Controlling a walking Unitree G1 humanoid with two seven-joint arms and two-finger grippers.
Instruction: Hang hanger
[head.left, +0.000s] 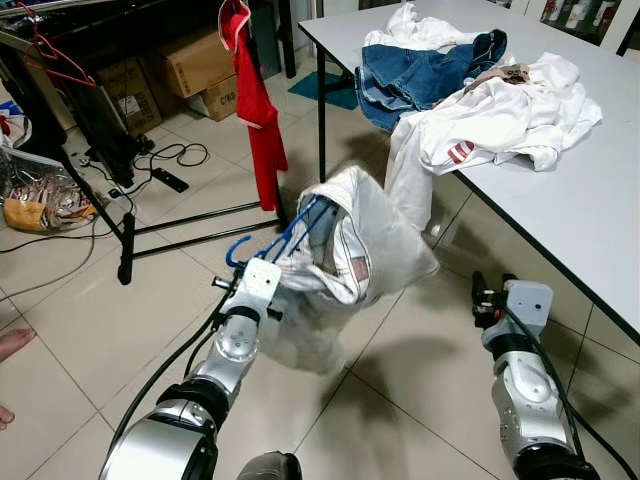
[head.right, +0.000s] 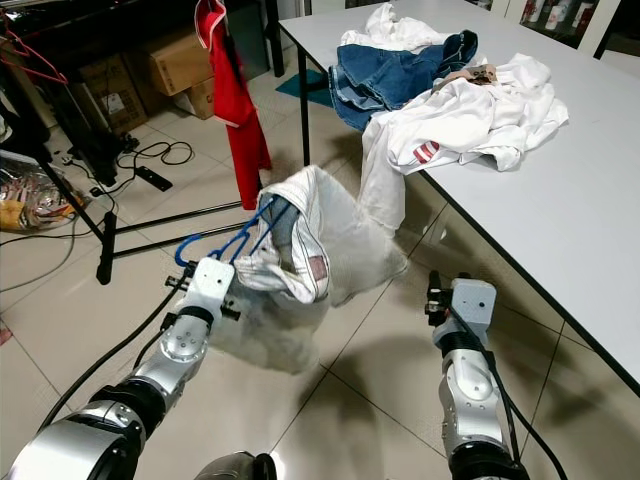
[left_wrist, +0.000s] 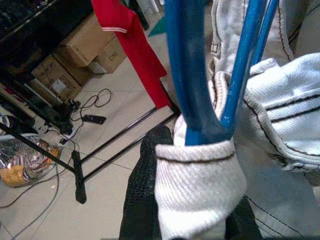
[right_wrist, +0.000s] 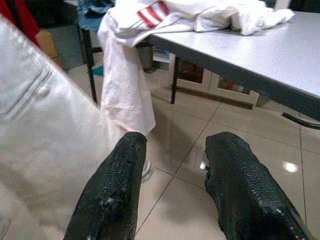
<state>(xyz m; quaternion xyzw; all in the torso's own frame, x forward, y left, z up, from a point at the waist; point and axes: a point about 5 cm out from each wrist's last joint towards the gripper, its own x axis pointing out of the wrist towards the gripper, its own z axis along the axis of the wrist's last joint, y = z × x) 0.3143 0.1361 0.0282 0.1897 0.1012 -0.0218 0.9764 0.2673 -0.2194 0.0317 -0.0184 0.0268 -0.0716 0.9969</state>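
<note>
The left hand (head.left: 262, 277), raised at centre frame, is clamped on the blue hanger (head.left: 290, 232) where it meets the bunched white garment (head.left: 355, 245), lifted above the tiled floor (head.left: 90, 330). The right hand (right_wrist: 172, 165) hovers lower right, fingers parted and empty, beside the worktop (head.left: 560, 205) edge. Upper left, a red shirt (head.left: 255, 110) hangs on the black rack (head.left: 125, 235); open tiles lie between.
</note>
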